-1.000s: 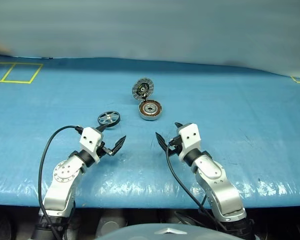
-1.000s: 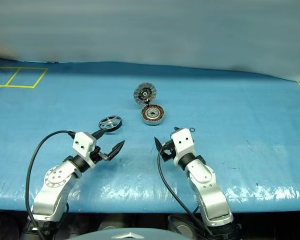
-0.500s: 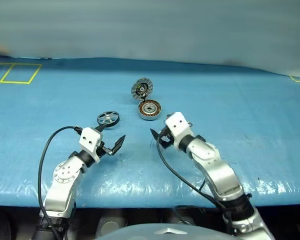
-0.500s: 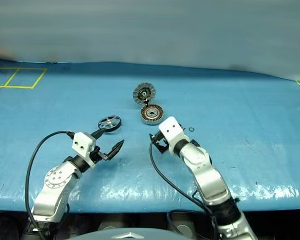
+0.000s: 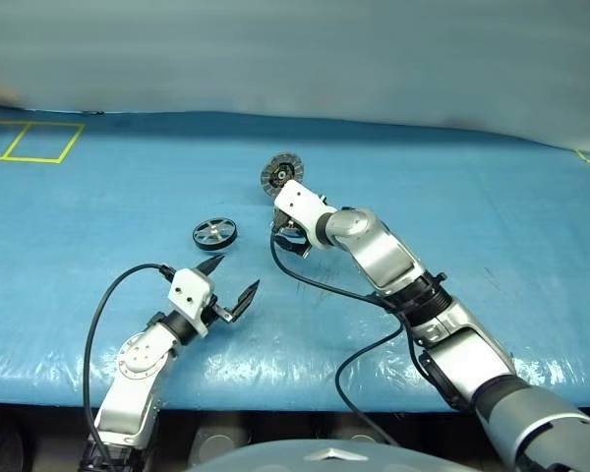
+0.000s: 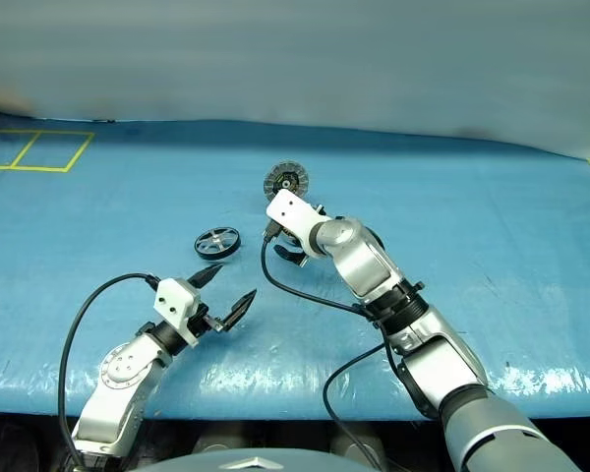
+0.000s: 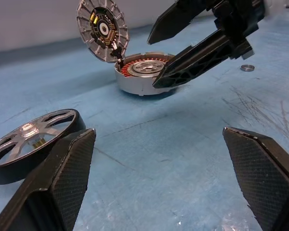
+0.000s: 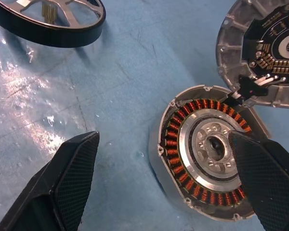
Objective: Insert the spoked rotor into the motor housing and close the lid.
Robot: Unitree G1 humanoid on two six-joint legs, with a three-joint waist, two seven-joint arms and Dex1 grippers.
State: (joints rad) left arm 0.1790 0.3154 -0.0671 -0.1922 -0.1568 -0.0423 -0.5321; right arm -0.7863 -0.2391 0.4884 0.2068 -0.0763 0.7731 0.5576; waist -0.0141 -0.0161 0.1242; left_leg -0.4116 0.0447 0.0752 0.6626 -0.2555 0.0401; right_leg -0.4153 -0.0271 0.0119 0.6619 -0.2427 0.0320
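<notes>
The spoked rotor (image 5: 214,233), a black-rimmed wheel with silver spokes, lies flat on the blue table left of centre. The motor housing (image 8: 207,144) shows its copper winding ring and silver hub. The lid (image 5: 281,172) stands upright at the housing's far edge, its segmented face towards me. My right gripper (image 5: 287,241) hangs open just above the housing's near side, hiding it in the head views; nothing is between its fingers (image 7: 192,55). Open and empty too, my left gripper (image 5: 228,278) hovers low near the front, a short way nearer me than the rotor.
The blue sheet (image 5: 492,216) covers the whole table. Yellow tape squares (image 5: 39,143) mark its far left corner. A small metal ring (image 7: 247,68) lies on the sheet to the right of the housing. The table's front edge runs just under my arms.
My right arm has reached forward and to the left, tipping its open gripper down over the housing. The left gripper has drawn back slightly from the rotor.
</notes>
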